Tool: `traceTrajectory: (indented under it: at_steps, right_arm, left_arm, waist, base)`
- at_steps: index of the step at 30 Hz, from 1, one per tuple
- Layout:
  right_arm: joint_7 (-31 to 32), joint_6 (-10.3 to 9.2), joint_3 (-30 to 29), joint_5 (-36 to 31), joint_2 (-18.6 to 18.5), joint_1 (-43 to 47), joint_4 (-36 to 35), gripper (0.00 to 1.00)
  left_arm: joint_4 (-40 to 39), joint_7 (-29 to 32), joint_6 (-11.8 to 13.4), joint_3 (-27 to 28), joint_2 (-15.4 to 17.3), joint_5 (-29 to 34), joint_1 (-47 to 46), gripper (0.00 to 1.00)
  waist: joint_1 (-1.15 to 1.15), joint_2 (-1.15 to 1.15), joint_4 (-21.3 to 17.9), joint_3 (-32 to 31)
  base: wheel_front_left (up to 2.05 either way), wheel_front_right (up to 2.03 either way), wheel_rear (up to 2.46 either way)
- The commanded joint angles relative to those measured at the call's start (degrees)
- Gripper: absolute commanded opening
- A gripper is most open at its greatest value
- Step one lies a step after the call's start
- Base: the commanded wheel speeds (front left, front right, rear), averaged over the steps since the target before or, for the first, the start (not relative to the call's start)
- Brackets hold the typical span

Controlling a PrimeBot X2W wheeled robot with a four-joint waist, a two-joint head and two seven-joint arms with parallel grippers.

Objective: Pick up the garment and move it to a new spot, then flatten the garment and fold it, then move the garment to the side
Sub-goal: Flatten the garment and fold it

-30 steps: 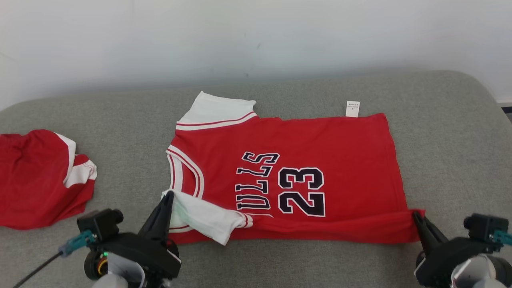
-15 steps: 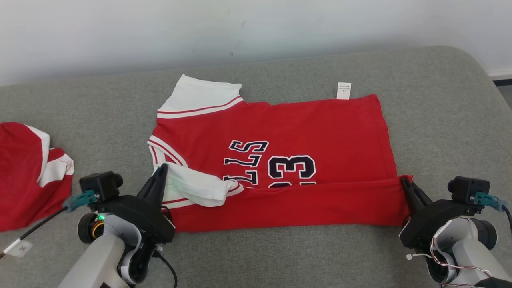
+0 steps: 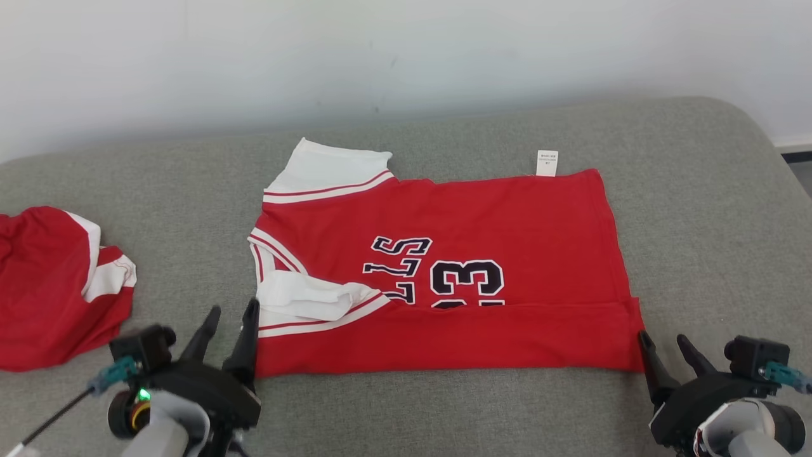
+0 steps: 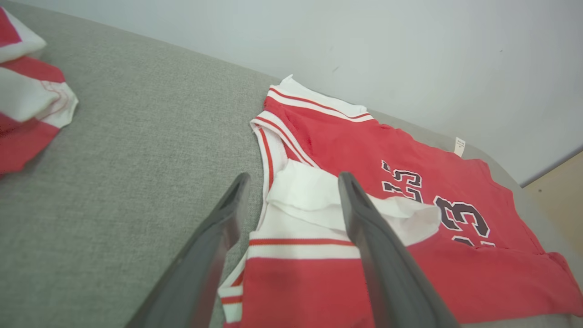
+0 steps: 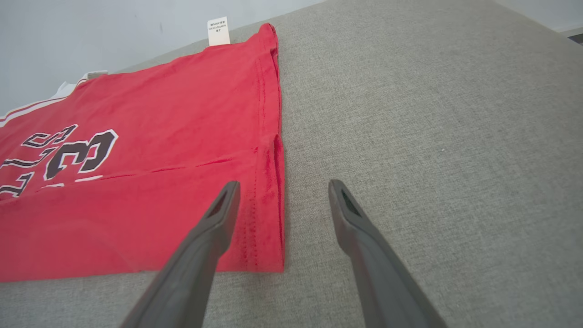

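The red jersey with white trim and a black 23 (image 3: 482,216) was laid flat on the grey fabric cushion (image 3: 698,190), its near edge folded over the number's lower part. The left gripper (image 3: 234,306), at the white-sleeved corner, and the right gripper (image 3: 661,336), just beside the hem corner, were held with fingers apart, nothing clamped. A crumpled red-and-white garment (image 3: 44,285) was seen well apart on the left.

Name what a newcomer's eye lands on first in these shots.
The red jersey with white sleeves and a black number 23 dominates, spread sideways across the middle of the grey fabric cushion, its near edge folded up over the numerals' lower part. The dark two-fingered left gripper and right gripper stand open at its near corners, gripping nothing. A second, crumpled red-and-white garment lies at the cushion's left end.
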Motion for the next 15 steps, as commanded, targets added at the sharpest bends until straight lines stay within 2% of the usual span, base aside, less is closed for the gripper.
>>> traceTrajectory:
  at_steps: [1,8,15]
  right_arm:
    - [-0.39,-0.14,0.13,0.5,-0.54,1.16,-0.39,1.0]
    - [-0.96,-0.14,-0.59,1.3,-0.67,3.78,-1.43,1.0]
    - [-0.1,-0.14,-0.63,0.47,0.04,2.85,-1.3,1.0]
  left_arm:
    - [-0.53,-0.36,0.01,-0.07,0.49,0.47,2.17,1.0]
    - [-2.98,-0.35,1.19,-0.96,0.92,1.71,8.31,1.0]
    - [-3.68,0.81,2.29,-2.07,1.22,2.47,8.82,1.0]
  waist:
    - [0.0,0.0,0.61,-0.96]
    - [0.0,0.0,1.68,-0.52]
    - [0.0,0.0,1.93,0.93]
  base:
    - [0.0,0.0,0.0]
    - [0.0,0.0,0.0]
    - [0.0,0.0,0.0]
